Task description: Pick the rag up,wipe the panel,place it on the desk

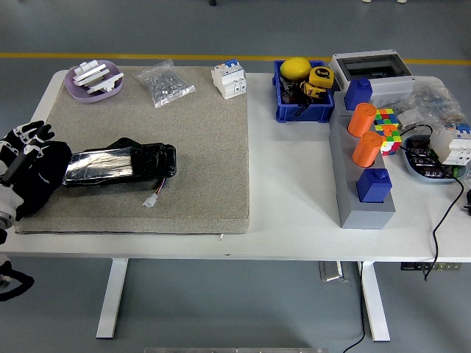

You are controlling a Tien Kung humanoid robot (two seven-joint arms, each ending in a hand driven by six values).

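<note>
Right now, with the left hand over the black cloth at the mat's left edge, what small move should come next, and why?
Probably lower the left hand, close it on the rag and lift it. The hand is held above the dark cloth beside the panel, fingers spread rather than curled around it, so no grasp looks made yet. The panel's shiny face is uncovered, ready for wiping.

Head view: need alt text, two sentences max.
The robot's left hand is held over a black rag at the left edge of a grey mat, beside a black panel with a shiny silver face. To the right, the white table holds a blue bin, two orange cylinders and a colour cube.
</note>
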